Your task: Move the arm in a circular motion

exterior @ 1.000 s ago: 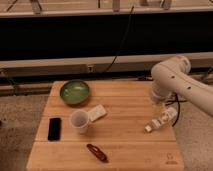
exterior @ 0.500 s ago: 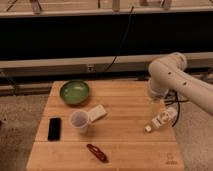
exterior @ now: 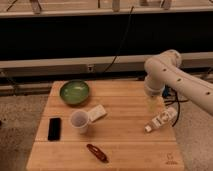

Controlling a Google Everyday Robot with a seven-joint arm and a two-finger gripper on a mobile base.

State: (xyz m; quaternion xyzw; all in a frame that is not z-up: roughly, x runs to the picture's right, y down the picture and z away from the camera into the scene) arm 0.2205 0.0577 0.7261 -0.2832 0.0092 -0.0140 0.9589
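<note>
The large white arm [exterior: 172,75] with small dark dots comes in from the right edge, bends at a rounded joint at the upper right and points down over the right side of the wooden table [exterior: 125,145]. The gripper [exterior: 152,103] hangs at the arm's lower end, well above the tabletop near the right edge. It is a little above and left of a white bottle [exterior: 161,120] that lies on its side. The gripper holds nothing that I can see.
A green bowl [exterior: 75,92] sits at the table's back left. A white cup [exterior: 80,121] and a white packet [exterior: 97,113] stand near the middle, a black phone [exterior: 54,128] at the left, and a red-brown item [exterior: 97,152] near the front edge. A dark wall with cables runs behind.
The arm's upper joint and the gripper have shifted slightly left and toward the back of the table. The tabletop objects have not moved.
</note>
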